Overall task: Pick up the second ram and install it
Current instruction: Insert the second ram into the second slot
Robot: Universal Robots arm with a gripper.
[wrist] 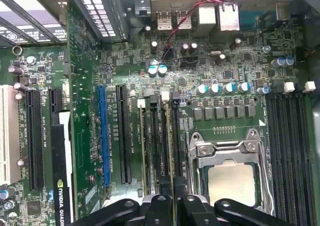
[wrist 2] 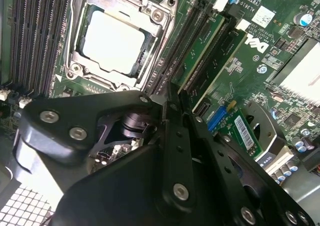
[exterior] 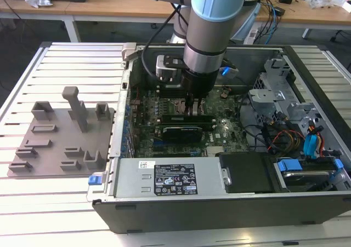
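The second wrist view shows us mid-install: our gripper [wrist 2: 172, 103] has its jaws pinching the second ram [wrist 2: 176, 85] edge-on over the memory slots [wrist 2: 192, 35] beside the CPU socket [wrist 2: 117, 38], so we judge seating demands straight, aligned pressure.

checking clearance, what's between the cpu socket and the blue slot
In the first wrist view: a black expansion slot and the memory slots, between blue slot and CPU socket.
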